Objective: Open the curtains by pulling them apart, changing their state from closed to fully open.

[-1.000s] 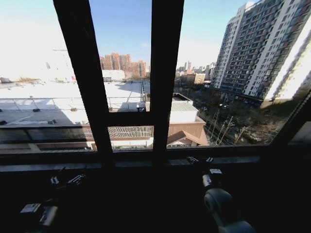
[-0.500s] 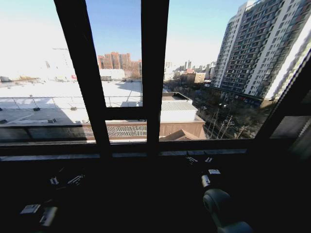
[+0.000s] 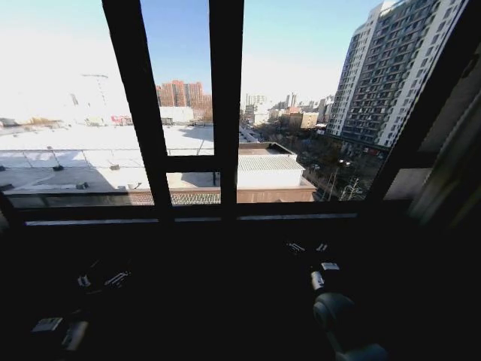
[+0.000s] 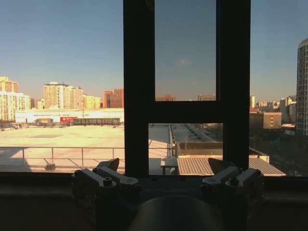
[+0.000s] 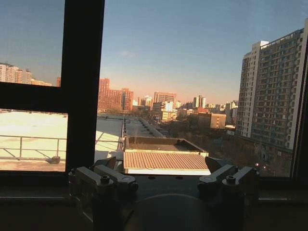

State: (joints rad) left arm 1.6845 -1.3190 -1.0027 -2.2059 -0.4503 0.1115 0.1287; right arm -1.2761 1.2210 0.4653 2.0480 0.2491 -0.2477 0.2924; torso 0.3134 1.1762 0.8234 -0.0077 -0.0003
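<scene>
The window point(image 3: 225, 162) stands uncovered, with dark frame bars against a bright city. A blurred strip of greyish fabric, which looks like a gathered curtain point(image 3: 455, 177), hangs at the far right edge of the head view. My left gripper point(image 3: 101, 279) is low in the shadow below the sill, open and holding nothing. The left wrist view shows it point(image 4: 166, 174) facing the frame bars with its fingers point(image 4: 107, 176) spread. My right gripper point(image 3: 308, 247) is also below the sill, open and empty. In its own wrist view it point(image 5: 163, 176) points at the glass.
A dark sill point(image 3: 188, 222) runs across below the glass. The wall under it lies in deep shadow. A thick vertical frame bar point(image 3: 225, 105) and a slanted one point(image 3: 135, 105) divide the panes. A tall apartment block point(image 3: 398, 75) stands outside.
The window frame has shifted in the head view, so the camera has moved a little. The frame bars now sit further left and the fabric strip has come in at the right edge. Both grippers keep their places.
</scene>
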